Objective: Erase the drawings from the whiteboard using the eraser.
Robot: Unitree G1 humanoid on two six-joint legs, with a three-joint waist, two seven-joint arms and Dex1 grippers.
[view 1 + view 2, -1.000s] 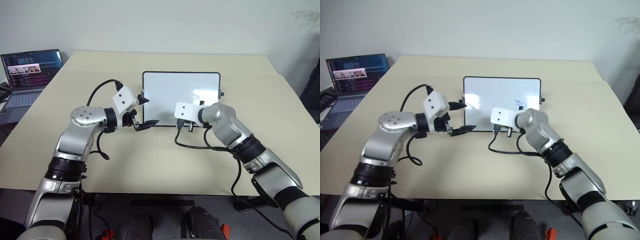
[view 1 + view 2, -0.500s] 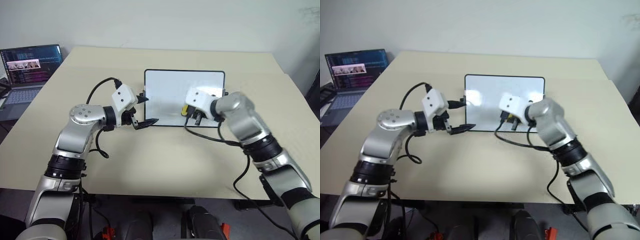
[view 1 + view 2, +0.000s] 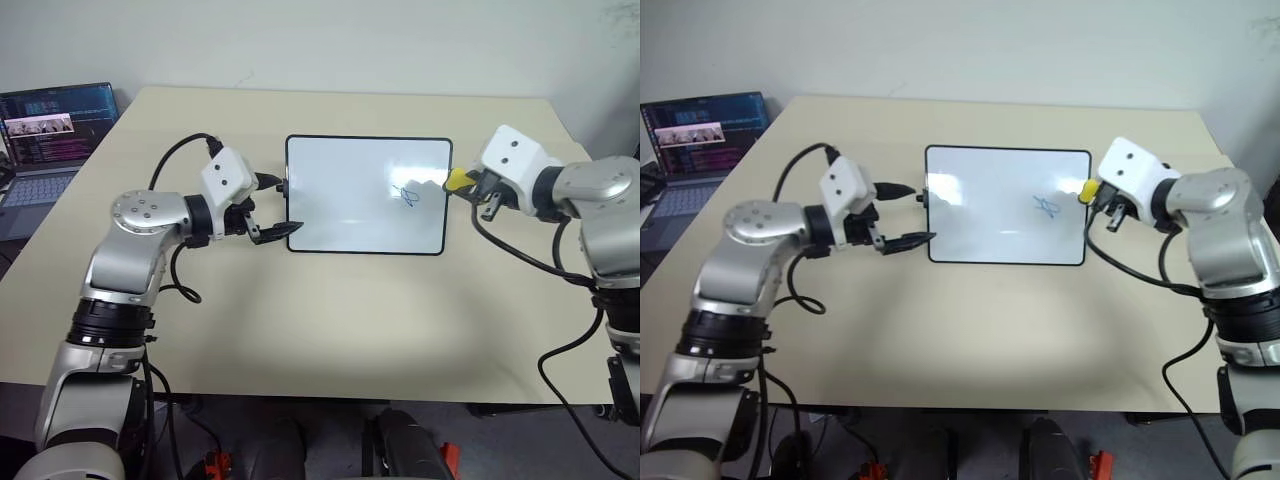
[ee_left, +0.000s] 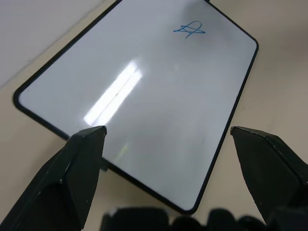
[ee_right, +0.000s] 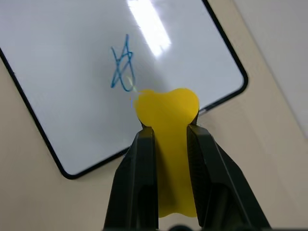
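Observation:
The whiteboard (image 3: 340, 180) lies flat at mid-table, black-framed and glossy. One blue scribble of the drawings (image 3: 406, 194) sits on its right half, also clear as the drawing (image 5: 122, 70) in the right wrist view. My right gripper (image 3: 464, 184) hovers just off the board's right edge, shut on the yellow eraser (image 3: 455, 181). The eraser (image 5: 167, 108) pokes out between the two black fingers (image 5: 142, 173), close to the scribble. My left gripper (image 3: 275, 207) stands open at the board's left edge, nothing between its fingers (image 4: 77, 163); the whiteboard (image 4: 144, 72) lies ahead of them.
An open laptop (image 3: 52, 130) stands at the table's far left corner. Bare beige table (image 3: 330, 310) stretches in front of the board and to its right. Black cables hang from both wrists.
My right arm has swung up and to the right with the eraser, from the board's near edge to just past its right edge. The left gripper has shifted only slightly.

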